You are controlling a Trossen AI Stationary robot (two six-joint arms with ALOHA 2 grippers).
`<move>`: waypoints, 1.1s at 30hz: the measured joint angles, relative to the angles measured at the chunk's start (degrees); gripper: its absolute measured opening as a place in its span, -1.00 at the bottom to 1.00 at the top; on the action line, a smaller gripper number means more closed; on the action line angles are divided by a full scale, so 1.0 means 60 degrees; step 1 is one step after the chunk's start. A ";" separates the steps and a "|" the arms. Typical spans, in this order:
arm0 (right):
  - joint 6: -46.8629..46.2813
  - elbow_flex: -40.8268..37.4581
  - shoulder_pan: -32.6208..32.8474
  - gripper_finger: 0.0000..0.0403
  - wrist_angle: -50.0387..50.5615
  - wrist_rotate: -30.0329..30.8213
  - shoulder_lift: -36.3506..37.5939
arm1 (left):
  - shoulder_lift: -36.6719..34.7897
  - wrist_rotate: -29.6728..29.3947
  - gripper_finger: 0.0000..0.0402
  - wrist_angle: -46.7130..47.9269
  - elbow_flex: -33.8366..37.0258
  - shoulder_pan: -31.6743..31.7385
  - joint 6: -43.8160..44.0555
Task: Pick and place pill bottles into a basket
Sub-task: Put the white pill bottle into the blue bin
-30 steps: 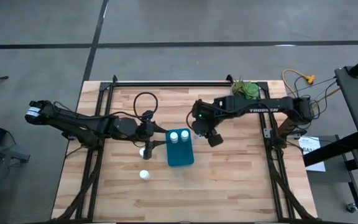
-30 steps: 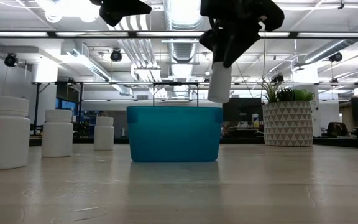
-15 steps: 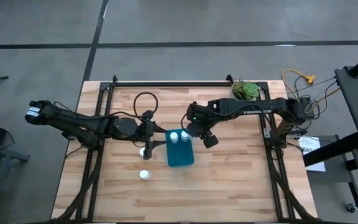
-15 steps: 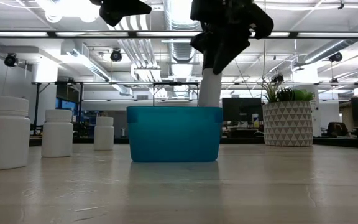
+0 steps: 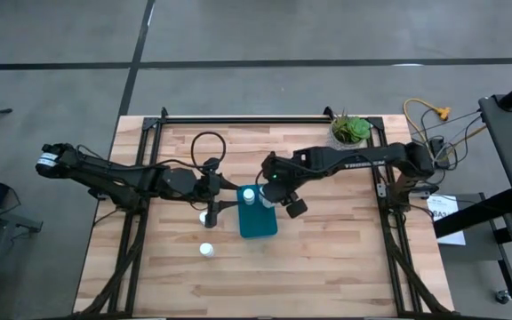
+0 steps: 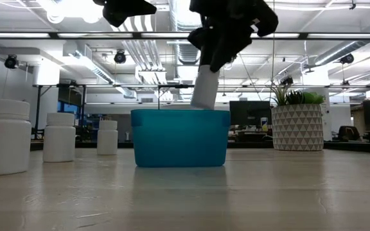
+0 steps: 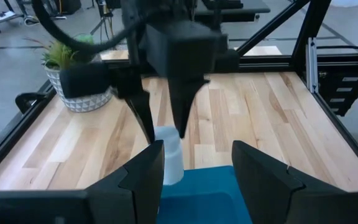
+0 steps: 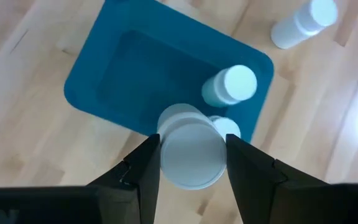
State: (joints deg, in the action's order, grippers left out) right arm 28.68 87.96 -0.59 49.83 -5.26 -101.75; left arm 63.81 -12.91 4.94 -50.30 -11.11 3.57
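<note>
Over the basket [image 5: 258,222], right hand [image 8: 190,163] clamping pill bottle [image 8: 191,148]

We saw the right claw [image 6: 205,69] swing leftward over the basket [image 6: 180,137] and descend, carrying its pill bottle [image 6: 203,88] from beside the basket's right edge to above its interior, the bottle now tilted and dipping behind the rim.

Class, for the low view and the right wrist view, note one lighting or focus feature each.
Low view: bright ceiling lights leave the right gripper a dark silhouette above the basket. Right wrist view: the held pill bottle looks soft and blurred.
</note>
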 joint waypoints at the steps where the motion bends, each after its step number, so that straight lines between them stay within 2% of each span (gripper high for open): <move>1: 0.0010 0.0010 0.0014 -0.27 -0.0010 -0.0024 -0.0115 | 0.0000 0.0000 -0.14 -0.0002 0.0000 0.0000 0.0000; 8: 0.0154 0.0454 0.0066 -0.28 0.0211 -0.0079 -0.1158 | 0.0000 0.0000 -0.14 0.0001 0.0000 0.0007 0.0000; 16: 0.0182 0.1197 0.0137 -0.28 0.0800 -0.0132 -0.1761 | 0.0000 0.0000 -0.14 0.0005 0.0004 0.0022 0.0000; 33: 0.0182 0.1051 0.0330 -0.28 0.0630 -0.0146 -0.1749 | 0.0000 0.0000 -0.14 0.0005 0.0007 0.0022 0.0007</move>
State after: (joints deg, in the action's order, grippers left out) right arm 29.77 94.26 1.39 53.61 -6.13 -112.25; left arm 63.81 -12.91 4.97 -50.26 -10.98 3.62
